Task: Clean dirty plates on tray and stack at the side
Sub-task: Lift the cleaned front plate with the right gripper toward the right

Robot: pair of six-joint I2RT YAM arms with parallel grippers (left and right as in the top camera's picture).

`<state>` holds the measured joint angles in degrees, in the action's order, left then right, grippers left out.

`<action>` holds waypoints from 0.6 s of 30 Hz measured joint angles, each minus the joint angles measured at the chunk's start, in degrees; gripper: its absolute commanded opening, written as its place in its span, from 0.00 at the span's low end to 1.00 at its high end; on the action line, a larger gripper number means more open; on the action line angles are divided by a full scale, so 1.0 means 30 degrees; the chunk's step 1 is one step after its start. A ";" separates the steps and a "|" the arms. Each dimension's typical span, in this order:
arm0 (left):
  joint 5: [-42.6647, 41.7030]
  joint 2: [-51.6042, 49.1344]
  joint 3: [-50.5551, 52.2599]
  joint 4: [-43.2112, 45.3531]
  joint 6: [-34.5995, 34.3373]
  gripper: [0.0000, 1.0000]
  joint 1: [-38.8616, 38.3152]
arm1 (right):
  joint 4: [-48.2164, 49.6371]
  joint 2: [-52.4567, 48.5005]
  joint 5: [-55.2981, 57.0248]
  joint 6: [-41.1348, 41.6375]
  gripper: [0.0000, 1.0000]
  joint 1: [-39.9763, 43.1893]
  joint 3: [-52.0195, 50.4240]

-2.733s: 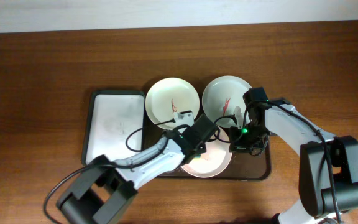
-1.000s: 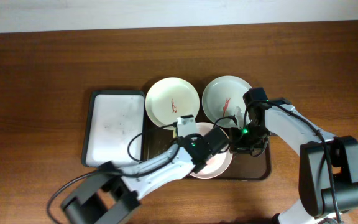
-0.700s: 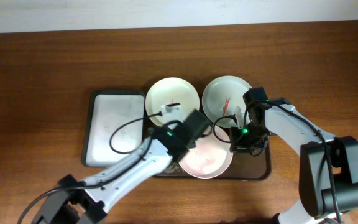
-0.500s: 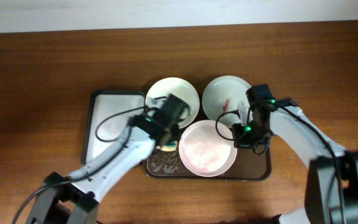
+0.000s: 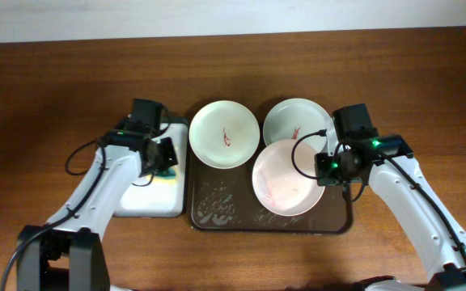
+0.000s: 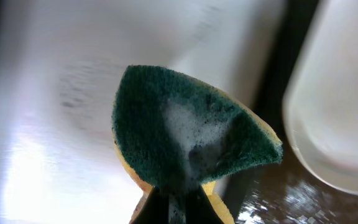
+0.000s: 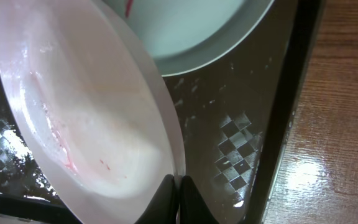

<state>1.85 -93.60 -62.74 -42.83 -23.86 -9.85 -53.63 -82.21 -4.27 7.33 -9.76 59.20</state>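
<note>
Your right gripper [image 7: 178, 196] is clamped on the rim of a small round white plate [image 7: 92, 118]. The plate is tilted over the large dark brown glossy tray [image 7: 241, 137], with faint pink streaks inside (thin, watery-looking). Its upper edge overlaps the pale mint green round plate [image 5: 296, 121], which lies on the tray with a red smear. The second white round plate [image 5: 224, 133], also smeared red, is at the tray's back left. Your left gripper [image 6: 174, 208] pinches a foamy green-and-yellow sponge [image 6: 191, 130] over the smaller black-rimmed tray with white inside [image 5: 148, 202].
</note>
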 measured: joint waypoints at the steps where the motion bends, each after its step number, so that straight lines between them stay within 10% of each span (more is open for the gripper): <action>1: 0.0000 0.0007 0.0000 -0.0087 0.0051 0.00 0.0189 | -0.0248 -0.0007 -0.0022 0.0015 0.04 -0.0044 0.0007; 7: -0.0117 0.0029 0.0000 -0.0306 0.0182 0.00 0.0306 | -0.0984 -0.0838 -0.1115 0.0087 0.05 -0.0087 -0.0175; 15: -0.0138 0.0029 0.0000 -0.0306 0.0182 0.00 0.0313 | -0.0393 -0.2630 -0.1770 0.0335 0.51 -0.0124 -0.1064; 18: -0.0131 0.0029 0.0000 -0.0321 0.0182 0.00 0.0313 | 0.0372 -0.3388 -0.1851 0.0415 0.53 -0.0138 -0.1100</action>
<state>1.45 -93.51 -62.74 -43.79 -23.31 -8.91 -52.51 -92.38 -9.82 8.58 -10.17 55.90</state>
